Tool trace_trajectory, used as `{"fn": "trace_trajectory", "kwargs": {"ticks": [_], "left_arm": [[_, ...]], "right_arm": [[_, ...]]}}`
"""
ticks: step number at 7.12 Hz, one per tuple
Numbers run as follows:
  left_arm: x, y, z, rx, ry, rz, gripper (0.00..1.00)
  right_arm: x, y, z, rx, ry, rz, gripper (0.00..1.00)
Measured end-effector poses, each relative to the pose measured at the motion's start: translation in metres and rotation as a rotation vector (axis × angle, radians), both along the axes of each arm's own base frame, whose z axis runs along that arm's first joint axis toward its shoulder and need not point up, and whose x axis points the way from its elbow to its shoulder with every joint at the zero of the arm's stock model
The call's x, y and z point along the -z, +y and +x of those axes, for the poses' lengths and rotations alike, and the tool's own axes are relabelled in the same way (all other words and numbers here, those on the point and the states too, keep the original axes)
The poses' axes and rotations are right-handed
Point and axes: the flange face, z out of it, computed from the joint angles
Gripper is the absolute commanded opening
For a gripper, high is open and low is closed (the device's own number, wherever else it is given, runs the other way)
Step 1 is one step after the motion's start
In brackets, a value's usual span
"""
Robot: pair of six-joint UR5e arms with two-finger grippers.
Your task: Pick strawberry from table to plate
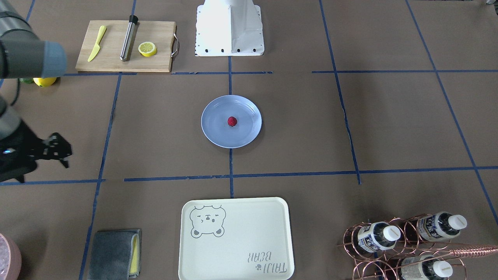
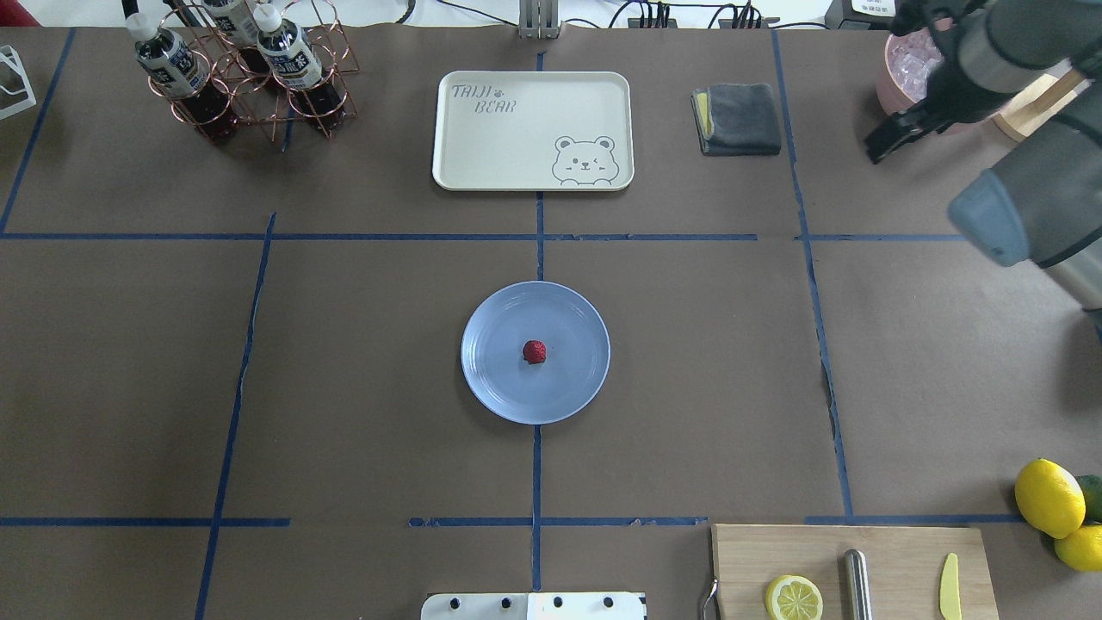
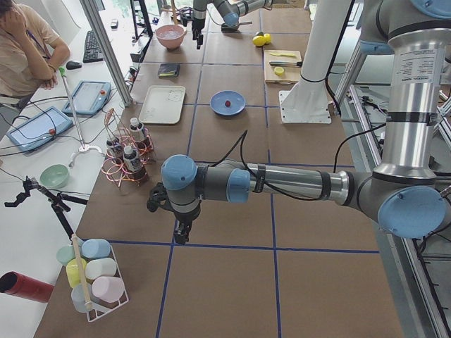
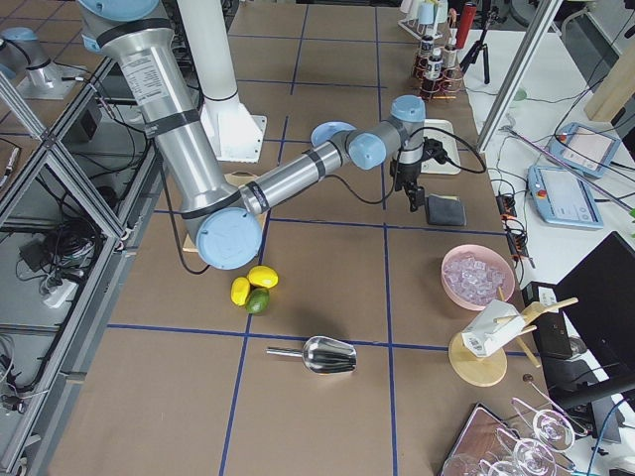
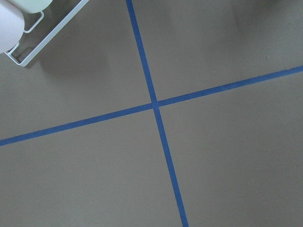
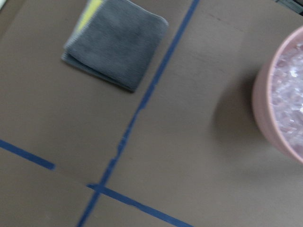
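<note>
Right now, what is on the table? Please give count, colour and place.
plate: one, pale blue, table centre.
strawberry: one, dark red, on the plate.
tray: one, cream, far side.
cloth: one, grey, beside the tray.
bottles: three, white-capped, copper rack, far left.
cutting board: one, wooden, near right.
lemon half, yellow knife, metal rod: one each, on the board.
lemons: two, yellow, right edge.
bowl: one, pink, far right.
right gripper: black, near the bowl.
left gripper: black, over bare table.
</note>
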Motion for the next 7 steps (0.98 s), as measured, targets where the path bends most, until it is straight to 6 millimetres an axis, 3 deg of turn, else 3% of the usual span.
{"fn": "trace_trajectory", "kwargs": {"ticks": [1, 2, 4, 5, 7], "left_arm": [[-0.003, 0.002, 0.0, 0.001, 0.0, -0.007, 1.0], [-0.004, 0.003, 0.0, 0.002, 0.001, -0.011, 1.0], [-0.008, 0.009, 0.0, 0.002, 0.01, -0.022, 1.0], [-0.009, 0.011, 0.0, 0.002, 0.012, -0.023, 1.0], [-0.006, 0.012, 0.0, 0.002, 0.01, -0.015, 1.0]], "right_arm": [[-0.049, 0.012, 0.062, -0.01, 0.013, -0.03, 1.0], [-0.103, 0.039, 0.11, -0.028, 0.031, -0.064, 1.0], [-0.204, 0.115, 0.171, -0.085, 0.049, -0.112, 1.0], [-0.235, 0.142, 0.194, -0.123, 0.043, -0.124, 1.0], [-0.256, 0.164, 0.21, -0.142, -0.024, -0.19, 1.0]]}}
